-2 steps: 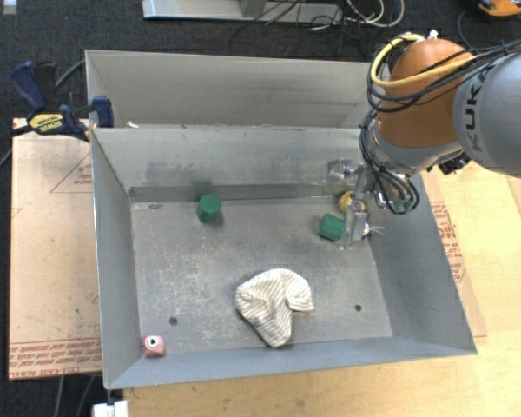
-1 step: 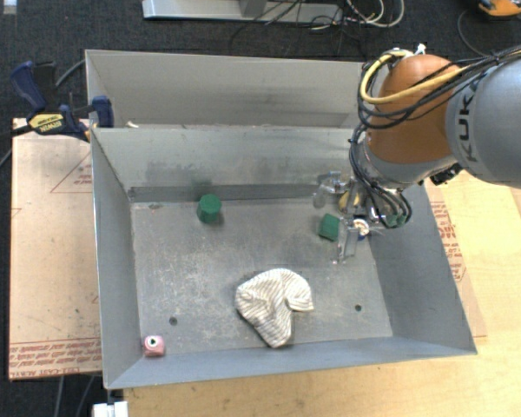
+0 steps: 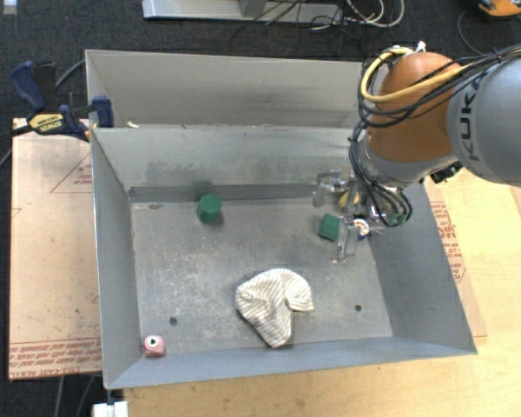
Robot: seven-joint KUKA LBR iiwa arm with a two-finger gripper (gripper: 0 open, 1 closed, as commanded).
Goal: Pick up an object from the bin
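Four things in bin (image 3: 113,259), hand (image 3: 344,238) beside green block (image 3: 329,227), grip unclear, cylinder (image 3: 210,208), cloth (image 3: 273,304), die (image 3: 154,344) apart.

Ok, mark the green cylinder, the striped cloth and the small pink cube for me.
green cylinder (image 3: 210,208), camera view, middle of its body.
striped cloth (image 3: 273,303), camera view, centre of the crumpled bundle.
small pink cube (image 3: 154,345), camera view, its upper face.
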